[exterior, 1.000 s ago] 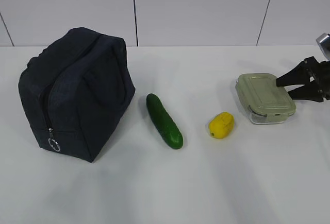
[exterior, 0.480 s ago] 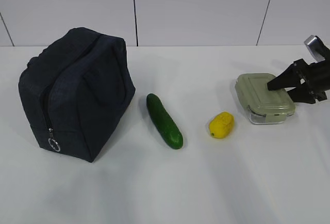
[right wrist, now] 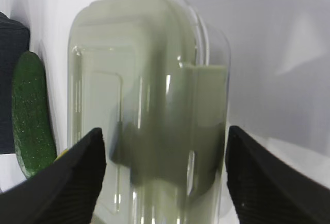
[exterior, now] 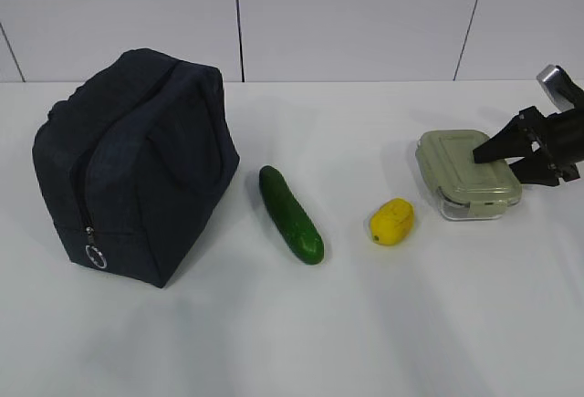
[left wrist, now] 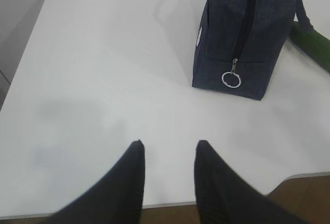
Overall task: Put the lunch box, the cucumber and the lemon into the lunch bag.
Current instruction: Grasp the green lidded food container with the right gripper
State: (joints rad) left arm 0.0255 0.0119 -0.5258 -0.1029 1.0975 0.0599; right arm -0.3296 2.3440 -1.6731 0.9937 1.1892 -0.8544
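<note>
Now the right gripper point(exterior: 500, 161), fingers spread, straddles the lunch box point(exterior: 467, 175); closing on it comes next, while the left gripper point(left wrist: 167, 154) idles open.

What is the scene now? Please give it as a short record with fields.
lunch bag: on the table's left side, zipper closed
cucumber: lying right of the bag
lemon: between cucumber and lunch box
lunch box: lid on, resting on table
right pincer: open, straddling the lunch box
left pincer: open, holding nothing
</note>
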